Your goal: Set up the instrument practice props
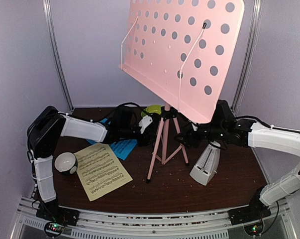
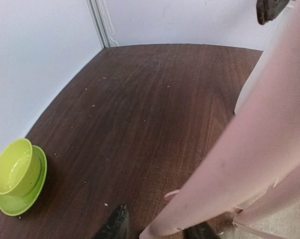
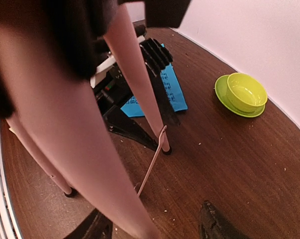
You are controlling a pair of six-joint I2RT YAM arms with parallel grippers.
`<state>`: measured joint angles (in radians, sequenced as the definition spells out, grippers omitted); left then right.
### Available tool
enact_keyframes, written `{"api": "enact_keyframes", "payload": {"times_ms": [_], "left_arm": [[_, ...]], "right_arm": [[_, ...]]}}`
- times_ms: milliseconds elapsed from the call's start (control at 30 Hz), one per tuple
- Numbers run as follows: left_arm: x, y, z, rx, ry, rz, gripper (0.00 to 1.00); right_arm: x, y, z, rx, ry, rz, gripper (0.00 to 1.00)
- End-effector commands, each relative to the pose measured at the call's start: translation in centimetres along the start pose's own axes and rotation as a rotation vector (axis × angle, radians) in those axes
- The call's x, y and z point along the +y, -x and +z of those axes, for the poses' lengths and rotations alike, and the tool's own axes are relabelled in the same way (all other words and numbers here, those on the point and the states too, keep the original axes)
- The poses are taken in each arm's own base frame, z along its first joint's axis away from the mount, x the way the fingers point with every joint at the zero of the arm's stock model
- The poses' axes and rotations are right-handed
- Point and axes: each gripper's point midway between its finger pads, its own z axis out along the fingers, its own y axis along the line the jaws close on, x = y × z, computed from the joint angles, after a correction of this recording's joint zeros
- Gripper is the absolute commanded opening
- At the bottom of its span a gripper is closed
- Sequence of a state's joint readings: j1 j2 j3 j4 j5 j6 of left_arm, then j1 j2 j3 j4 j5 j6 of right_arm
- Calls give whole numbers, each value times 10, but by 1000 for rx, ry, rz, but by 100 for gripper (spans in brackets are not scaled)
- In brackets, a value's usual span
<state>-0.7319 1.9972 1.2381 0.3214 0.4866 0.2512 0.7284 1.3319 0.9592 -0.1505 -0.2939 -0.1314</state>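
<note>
**Both grippers straddle the upright music stand**

The music stand (image 1: 182,45) is upright on its three legs on the table (image 1: 224,191), between the two arms. The left gripper (image 2: 157,230) is part open with one pink tube of the stand between its fingers, and bare table shows on one side. The right gripper (image 3: 157,226) is also part open around a tube, with a clear gap on one side. The metronome (image 1: 205,167) stands just beside the right jaws. The yellow page (image 1: 101,171) and blue page (image 1: 122,148) lie flat near the left jaws.
</note>
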Motion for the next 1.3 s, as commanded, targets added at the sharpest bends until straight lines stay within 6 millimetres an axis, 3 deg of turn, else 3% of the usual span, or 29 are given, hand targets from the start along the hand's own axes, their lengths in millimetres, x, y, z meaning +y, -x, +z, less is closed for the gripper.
{"api": "enact_keyframes", "payload": {"times_ms": [0, 200, 300, 600, 833, 967, 1067, 1133, 1233, 1267], "left_arm": [[1, 3, 5, -17, 26, 5, 32], [11, -5, -11, 9, 99, 8, 2], [20, -10, -18, 37, 155, 19, 0], [74, -40, -56, 137, 338, -45, 0], [90, -70, -77, 258, 410, -45, 0], [95, -65, -86, 241, 411, -56, 0], [83, -38, -86, 149, 352, -96, 30], [71, -18, -92, 81, 328, -152, 43], [30, -2, -99, 22, 277, -168, 64], [13, 0, -101, 20, 259, -166, 67]], "right_arm": [[2, 18, 5, -38, 16, -13, 52], [-1, 13, 8, 0, 7, -46, 23], [0, 12, 8, 24, 16, -70, 0], [-6, 5, -2, 128, 50, -142, 0], [-18, -3, -13, 197, 19, -170, 0], [-20, -1, -10, 178, 27, -152, 0], [-11, 5, 3, 163, 78, -135, 0], [-7, 8, 11, 151, 91, -135, 0], [-2, 10, 15, 126, 104, -117, 0], [0, 11, 15, 122, 107, -117, 0]]}}
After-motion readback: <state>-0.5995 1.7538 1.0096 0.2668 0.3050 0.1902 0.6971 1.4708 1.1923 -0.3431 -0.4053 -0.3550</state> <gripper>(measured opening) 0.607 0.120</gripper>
